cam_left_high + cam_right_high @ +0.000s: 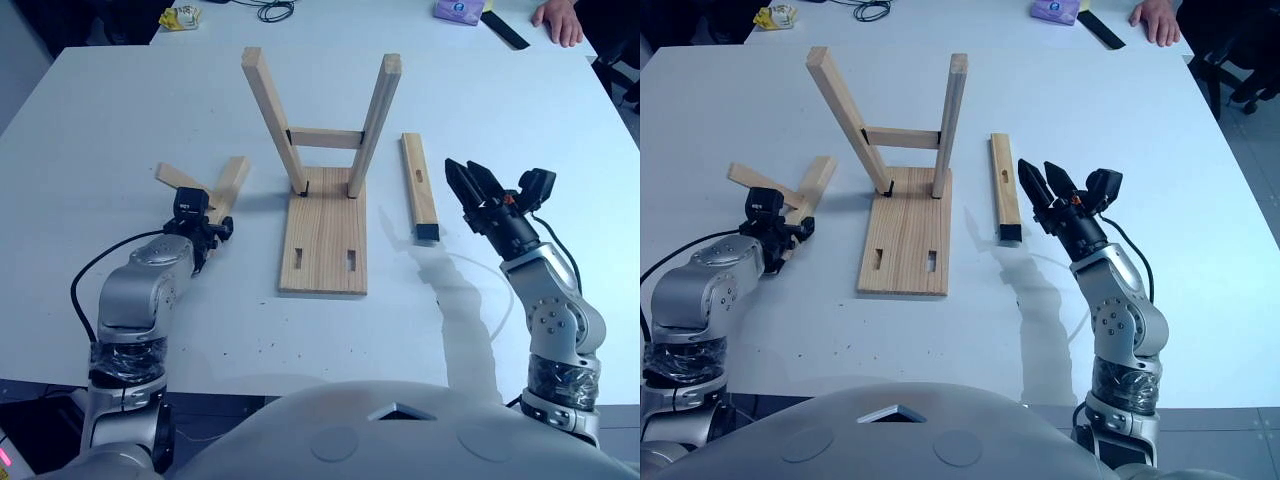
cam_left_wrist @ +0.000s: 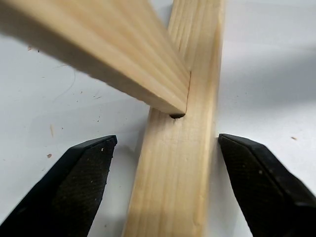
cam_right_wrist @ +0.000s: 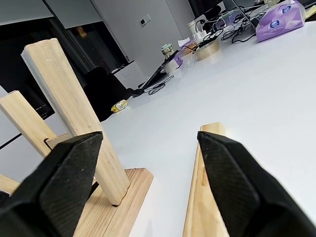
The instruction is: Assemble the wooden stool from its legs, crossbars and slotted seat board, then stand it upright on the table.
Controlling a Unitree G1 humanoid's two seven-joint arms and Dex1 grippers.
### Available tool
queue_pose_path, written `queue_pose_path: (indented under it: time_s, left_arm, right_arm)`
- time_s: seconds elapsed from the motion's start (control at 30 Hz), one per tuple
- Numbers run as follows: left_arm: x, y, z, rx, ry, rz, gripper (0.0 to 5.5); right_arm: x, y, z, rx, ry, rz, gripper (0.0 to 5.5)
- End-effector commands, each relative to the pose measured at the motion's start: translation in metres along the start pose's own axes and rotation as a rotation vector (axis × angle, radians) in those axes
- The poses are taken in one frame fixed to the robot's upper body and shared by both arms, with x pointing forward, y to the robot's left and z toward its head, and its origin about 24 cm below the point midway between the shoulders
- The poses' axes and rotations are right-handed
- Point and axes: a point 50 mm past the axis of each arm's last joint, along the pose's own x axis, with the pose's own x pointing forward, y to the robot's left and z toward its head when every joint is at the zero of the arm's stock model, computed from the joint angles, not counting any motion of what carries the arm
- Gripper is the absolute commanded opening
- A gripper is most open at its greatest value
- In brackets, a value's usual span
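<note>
Your seat board [image 1: 323,243] lies flat in the middle of the surface [image 1: 110,110]. Two legs [image 1: 275,120] stand in its far slots, splaying apart toward the top, and a crossbar [image 1: 325,138] joins them about halfway up. The two near slots [image 1: 298,257] on the board hold nothing. A loose leg [image 1: 419,190] lies just right of the board, apart from it, with its dark-capped end toward the robot. Left of the board you have a third leg [image 1: 232,183] flat on the surface, with a second crossbar [image 1: 172,178] seated in its side. Your left end effector [image 2: 168,139] straddles that third leg close to the joint, fingers [image 2: 74,187] spread to either side of the wood. Your right end effector [image 1: 466,172] hangs above the surface just right of the loose leg, fingers apart and gripping nothing
</note>
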Motion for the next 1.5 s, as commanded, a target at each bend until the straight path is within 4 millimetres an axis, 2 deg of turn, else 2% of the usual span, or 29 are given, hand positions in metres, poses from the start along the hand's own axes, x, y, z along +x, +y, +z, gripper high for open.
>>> queue_pose_path:
  time_s: [0.03,0.27,0.43,0.6,0.7,0.77,0.87,1.0,1.13,1.23,1.33,1.5]
  left_arm:
    - [0.004,0.001,-0.026,-0.021,0.103,-0.030,3.21]
    - [0.006,0.006,-0.031,-0.061,0.113,-0.130,2.12]
    - [0.007,0.007,-0.029,-0.134,0.067,-0.191,2.06]
    - [0.004,0.008,-0.008,-0.237,-0.102,-0.193,2.06]
    - [0.001,0.015,0.007,-0.328,-0.240,-0.147,2.06]
    - [-0.008,0.023,0.028,-0.408,-0.406,-0.150,2.06]
    - [-0.031,0.037,0.056,-0.473,-0.643,-0.185,2.06]
    - [-0.073,0.059,0.093,-0.501,-0.951,-0.230,2.06]
    - [-0.118,0.057,0.137,-0.482,-1.236,-0.427,2.06]
    - [-0.143,0.038,0.159,-0.454,-1.353,-0.630,2.06]
    - [-0.156,0.009,0.167,-0.383,-1.369,-0.859,2.06]
    - [-0.147,-0.026,0.159,-0.335,-1.227,-1.145,2.06]
  right_arm:
    - [0.004,0.003,0.005,-0.007,-0.005,0.019,3.55]
    - [0.007,0.001,0.008,-0.014,0.014,0.038,3.55]
    - [0.011,-0.003,0.011,-0.024,0.027,0.042,3.55]
    - [0.015,-0.006,0.016,-0.041,0.037,0.058,3.55]
    - [0.020,-0.007,0.023,-0.055,0.042,0.081,3.55]
    - [0.025,-0.009,0.036,-0.021,0.003,0.091,3.55]
    - [0.034,-0.007,0.062,0.020,-0.069,0.124,3.55]
    - [0.045,0.010,0.092,-0.004,-0.100,0.254,3.55]
    - [0.059,0.038,0.113,-0.047,-0.098,0.404,3.55]
    - [0.068,0.062,0.123,-0.072,-0.083,0.530,3.55]
    - [0.073,0.091,0.128,-0.103,-0.026,0.677,3.55]
    - [0.078,0.128,0.134,-0.131,0.055,0.875,3.55]
